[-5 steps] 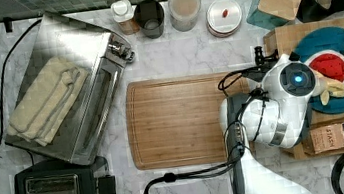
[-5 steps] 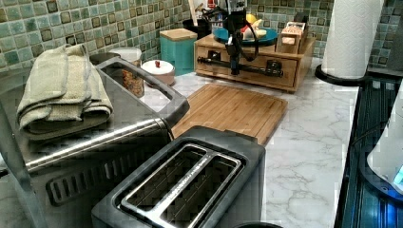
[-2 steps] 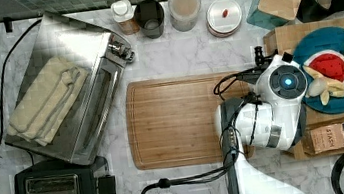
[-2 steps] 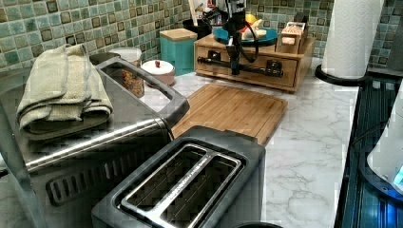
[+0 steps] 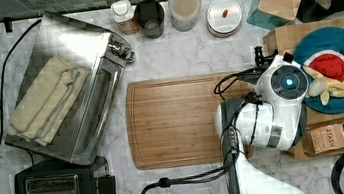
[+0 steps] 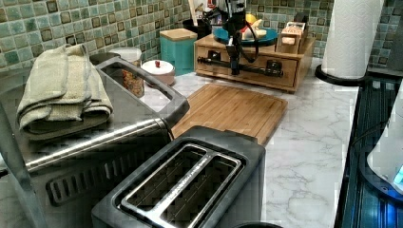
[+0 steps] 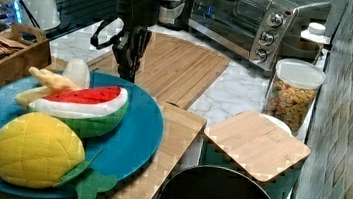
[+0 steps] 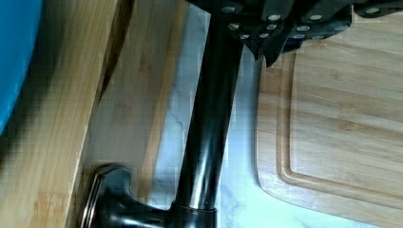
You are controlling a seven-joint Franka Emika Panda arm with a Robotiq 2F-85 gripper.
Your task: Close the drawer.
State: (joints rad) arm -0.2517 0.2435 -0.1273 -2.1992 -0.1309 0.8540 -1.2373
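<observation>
Surface (image 5: 179, 55): white marble with grey veining. Backsplash (image 6: 71, 23): small green-teal mosaic tiles. Cutting board (image 5: 178, 121): light bamboo grain. Drawer (image 6: 247, 71): light wood front, dark bronze bar handle (image 8: 209, 118). Plate (image 7: 129, 139): blue. Toaster (image 6: 185, 185): black. Towel (image 5: 45, 106): pale beige.

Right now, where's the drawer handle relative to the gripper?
In the left view, the dark bar handle runs across the drawer front under the blue plate, with the gripper right at it, beyond the cutting board.
</observation>
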